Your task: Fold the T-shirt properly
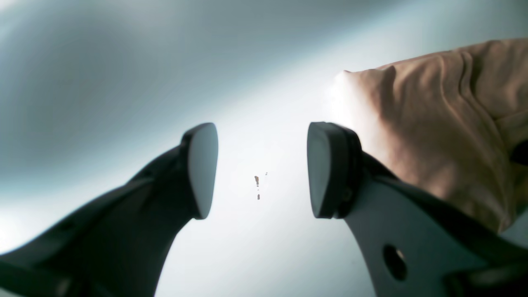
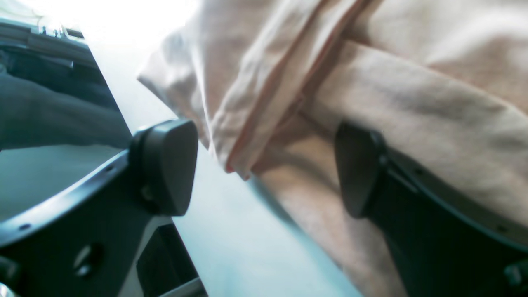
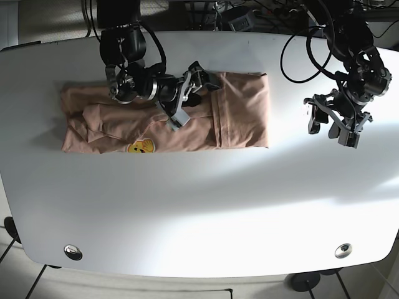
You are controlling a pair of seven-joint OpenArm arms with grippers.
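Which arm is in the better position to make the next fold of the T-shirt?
Probably the right. Its gripper, jaws open, hangs directly over the T-shirt; the left gripper hangs over the bare table, beside the shirt.

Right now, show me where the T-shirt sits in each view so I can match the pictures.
Left wrist: the T-shirt fills the right edge, behind the open left claw.
Right wrist: it covers the top and right, its hemmed fold hanging between the fingers of the open right claw.
Base: it lies upper left of centre, under the right claw.
Shared landmark: the white table.
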